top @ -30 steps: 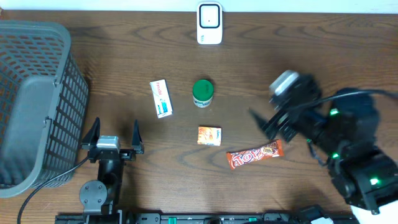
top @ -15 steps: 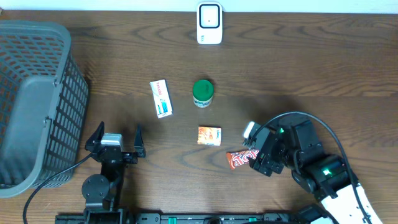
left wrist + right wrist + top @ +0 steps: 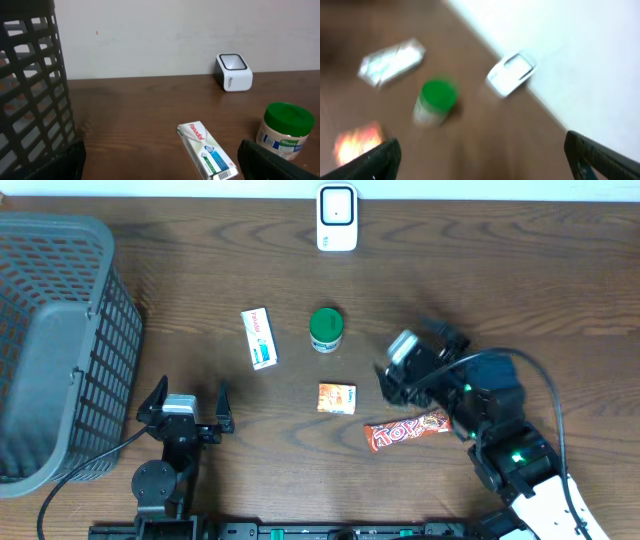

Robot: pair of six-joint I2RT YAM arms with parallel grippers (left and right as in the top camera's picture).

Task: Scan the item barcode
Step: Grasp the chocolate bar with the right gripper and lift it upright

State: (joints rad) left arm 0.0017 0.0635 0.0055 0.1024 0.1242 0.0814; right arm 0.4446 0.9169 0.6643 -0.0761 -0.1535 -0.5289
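Right gripper (image 3: 410,355): spread, empty; chocolate bar (image 3: 410,429) at its six o'clock. Left gripper (image 3: 188,395): spread, idle. I flag: hasty descent could skid bar, hiding barcode.

I noted the white scanner (image 3: 337,218) standing upright at the far edge of the bench (image 3: 200,270). Four items lay apart, nearer me:
- white box (image 3: 259,338), flat, barcode at its near end
- green-lidded jar (image 3: 326,329), upright
- orange sachet (image 3: 337,398), flat
- red-orange candy bar (image 3: 411,429), flat and slanted
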